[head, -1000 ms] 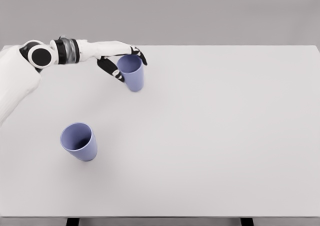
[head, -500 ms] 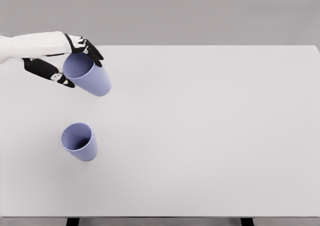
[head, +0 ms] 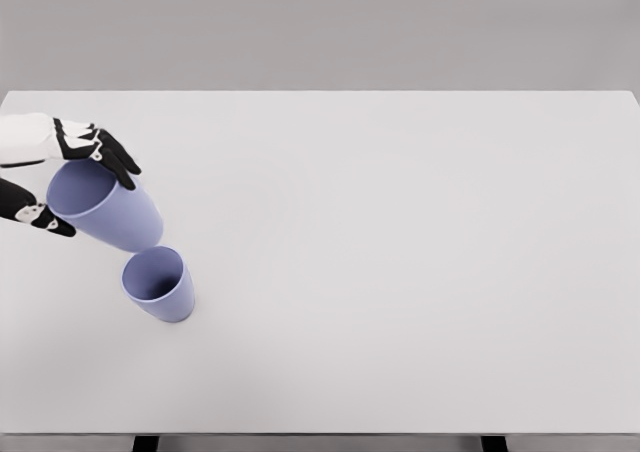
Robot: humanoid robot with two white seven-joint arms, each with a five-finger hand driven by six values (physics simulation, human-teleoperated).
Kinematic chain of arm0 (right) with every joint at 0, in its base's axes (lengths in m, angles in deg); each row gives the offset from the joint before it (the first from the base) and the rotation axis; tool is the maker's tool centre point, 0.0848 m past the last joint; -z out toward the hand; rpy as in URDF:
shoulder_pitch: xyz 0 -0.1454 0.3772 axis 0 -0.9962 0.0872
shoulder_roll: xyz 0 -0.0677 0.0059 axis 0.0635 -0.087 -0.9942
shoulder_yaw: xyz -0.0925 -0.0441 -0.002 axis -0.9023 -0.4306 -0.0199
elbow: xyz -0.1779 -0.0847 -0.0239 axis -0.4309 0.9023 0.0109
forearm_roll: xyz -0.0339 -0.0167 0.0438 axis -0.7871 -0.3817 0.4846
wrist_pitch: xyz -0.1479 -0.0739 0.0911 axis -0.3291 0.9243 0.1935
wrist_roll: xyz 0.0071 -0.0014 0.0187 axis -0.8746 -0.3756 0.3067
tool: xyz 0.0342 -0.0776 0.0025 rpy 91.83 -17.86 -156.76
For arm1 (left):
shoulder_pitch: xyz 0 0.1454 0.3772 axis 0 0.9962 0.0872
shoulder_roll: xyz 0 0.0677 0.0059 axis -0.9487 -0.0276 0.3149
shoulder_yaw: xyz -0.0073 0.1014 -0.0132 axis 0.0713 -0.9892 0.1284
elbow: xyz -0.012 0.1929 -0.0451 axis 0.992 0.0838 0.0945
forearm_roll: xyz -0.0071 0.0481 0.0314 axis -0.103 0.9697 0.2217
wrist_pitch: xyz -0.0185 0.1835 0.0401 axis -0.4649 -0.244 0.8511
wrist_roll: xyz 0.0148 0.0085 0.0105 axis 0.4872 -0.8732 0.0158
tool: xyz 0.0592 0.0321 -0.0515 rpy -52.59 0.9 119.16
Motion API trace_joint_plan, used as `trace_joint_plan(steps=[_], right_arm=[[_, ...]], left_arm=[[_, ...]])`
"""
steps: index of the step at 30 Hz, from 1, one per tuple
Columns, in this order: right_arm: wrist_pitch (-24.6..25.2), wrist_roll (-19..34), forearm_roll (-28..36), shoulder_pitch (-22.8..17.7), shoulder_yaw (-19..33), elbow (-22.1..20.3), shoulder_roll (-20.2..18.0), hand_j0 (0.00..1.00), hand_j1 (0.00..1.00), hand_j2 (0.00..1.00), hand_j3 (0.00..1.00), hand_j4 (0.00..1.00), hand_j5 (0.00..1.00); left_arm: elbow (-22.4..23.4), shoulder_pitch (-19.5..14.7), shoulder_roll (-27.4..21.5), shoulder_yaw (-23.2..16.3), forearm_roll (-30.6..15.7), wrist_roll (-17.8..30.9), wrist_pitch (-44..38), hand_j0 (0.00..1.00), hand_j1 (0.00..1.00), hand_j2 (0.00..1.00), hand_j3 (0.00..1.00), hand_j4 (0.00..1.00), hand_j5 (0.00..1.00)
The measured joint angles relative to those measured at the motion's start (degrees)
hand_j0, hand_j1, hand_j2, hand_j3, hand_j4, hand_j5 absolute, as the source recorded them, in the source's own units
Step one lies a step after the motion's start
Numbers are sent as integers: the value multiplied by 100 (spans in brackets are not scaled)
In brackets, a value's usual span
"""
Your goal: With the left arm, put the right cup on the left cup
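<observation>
Two light purple cups are in the head view. One cup stands upright on the white table, mouth up, at the lower left. My left hand comes in from the left edge and is shut on the other cup near its rim. That held cup hangs lifted and tilted, its mouth toward the upper left, its base just above and left of the standing cup's rim. I cannot tell whether the two cups touch. The right arm is out of view.
The table's front edge runs along the bottom of the picture, with two dark legs showing below it. A plain grey wall lies behind the far edge.
My left hand has carried the held cup from the far middle-left down and to the left, tilting it more, until it hangs beside the standing cup. The standing cup has not moved.
</observation>
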Motion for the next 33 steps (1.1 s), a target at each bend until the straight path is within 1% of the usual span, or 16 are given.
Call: trace_joint_plan(steps=[3, 9, 16, 18, 24, 33], right_arm=[[0, 0, 0, 0, 0, 0, 0, 100, 100, 100, 100, 100, 100], [0, 0, 0, 0, 0, 1, 0, 100, 100, 100, 100, 100, 100], [0, 0, 0, 0, 0, 1, 0, 100, 100, 100, 100, 100, 100], [0, 0, 0, 0, 0, 0, 0, 100, 100, 100, 100, 100, 100], [0, 0, 0, 0, 0, -1, 0, 100, 100, 100, 100, 100, 100], [0, 0, 0, 0, 0, 2, 0, 100, 100, 100, 100, 100, 100]], left_arm=[[-24, 132, -38, -1, -19, -2, -2, 58, 58, 58, 58, 58, 58], [-36, 255, -21, -2, -11, 4, -5, 58, 58, 58, 58, 58, 58], [-33, 317, 6, -1, 22, 5, -5, 58, 58, 58, 58, 58, 58], [-27, 509, 5, 22, 35, 6, -2, 58, 58, 58, 58, 58, 58], [25, 536, -10, 74, 44, 4, -5, 58, 58, 58, 58, 58, 58], [103, 536, 119, 90, 235, 13, -5, 59, 59, 59, 59, 59, 59]])
